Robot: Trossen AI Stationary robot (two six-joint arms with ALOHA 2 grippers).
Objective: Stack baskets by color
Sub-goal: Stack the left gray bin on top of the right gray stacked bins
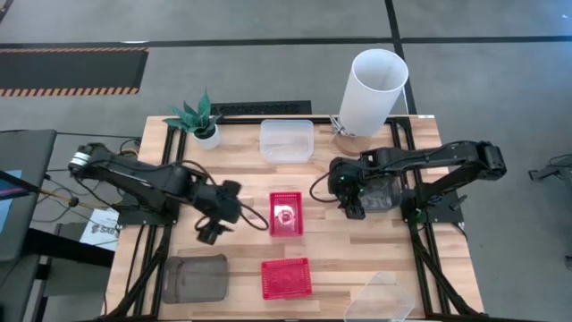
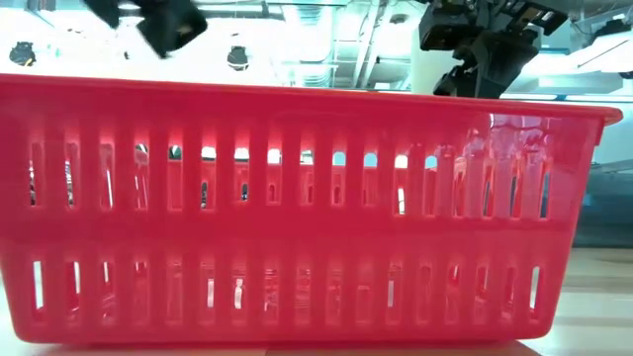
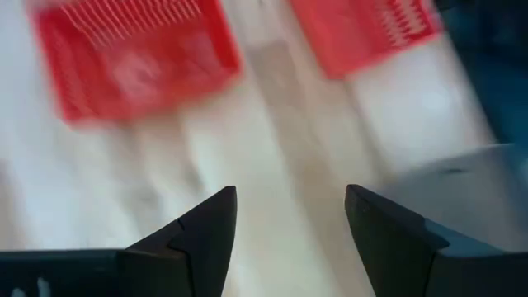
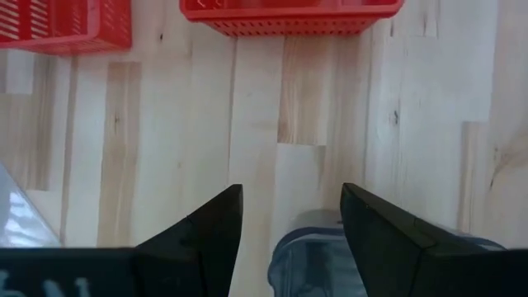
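Two red mesh baskets rest bottom-down on the wooden table, one at the middle (image 1: 286, 215) and one near the front edge (image 1: 285, 277). The front one fills the low view (image 2: 297, 208). A clear basket (image 1: 287, 140) sits at the far side, and another clear one (image 1: 382, 300) lies tilted at the near right corner. One dark grey basket (image 1: 194, 278) stands at the near left. A second dark grey basket (image 1: 382, 191) sits under my right arm. My left gripper (image 3: 289, 223) hangs open above bare table, left of the middle red basket. My right gripper (image 4: 290, 219) hangs open above the grey basket's edge (image 4: 318, 264).
A tall white cylinder (image 1: 371, 92) stands at the far right, and a small potted plant (image 1: 198, 118) at the far left. Bare wood lies between the middle red basket and the right arm's grey basket.
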